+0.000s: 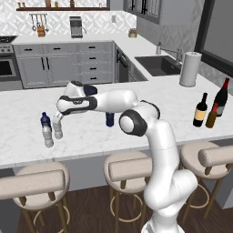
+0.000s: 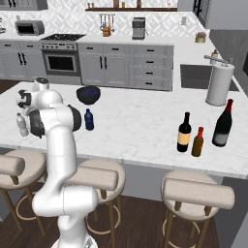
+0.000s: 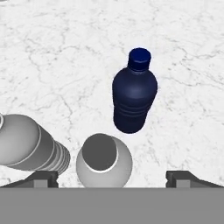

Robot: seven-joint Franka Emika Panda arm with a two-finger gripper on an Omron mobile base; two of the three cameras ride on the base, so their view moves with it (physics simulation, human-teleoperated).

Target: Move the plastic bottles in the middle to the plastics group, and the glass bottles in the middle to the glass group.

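Observation:
My gripper (image 3: 113,179) is open at the left end of the counter, its fingertips (image 3: 43,178) wide apart on either side of a clear-greyish plastic bottle (image 3: 103,162) (image 1: 58,130) that stands upright below it, untouched. Beside it in the plastics group are a dark blue bottle (image 3: 134,98) (image 1: 45,119) and another clear bottle (image 3: 30,146) (image 1: 48,136). One dark blue plastic bottle (image 1: 109,119) (image 2: 88,119) stands alone mid-counter behind my arm. At the right, the black-necked wine bottle (image 1: 200,110) (image 2: 184,133) stands close to the amber bottle (image 1: 211,116) and the red-necked wine bottle (image 1: 221,98).
A black bowl (image 2: 88,94) sits behind the lone blue bottle. A paper towel roll (image 1: 190,69) stands by the sink (image 1: 157,65). Round stools (image 1: 127,170) line the counter's near edge.

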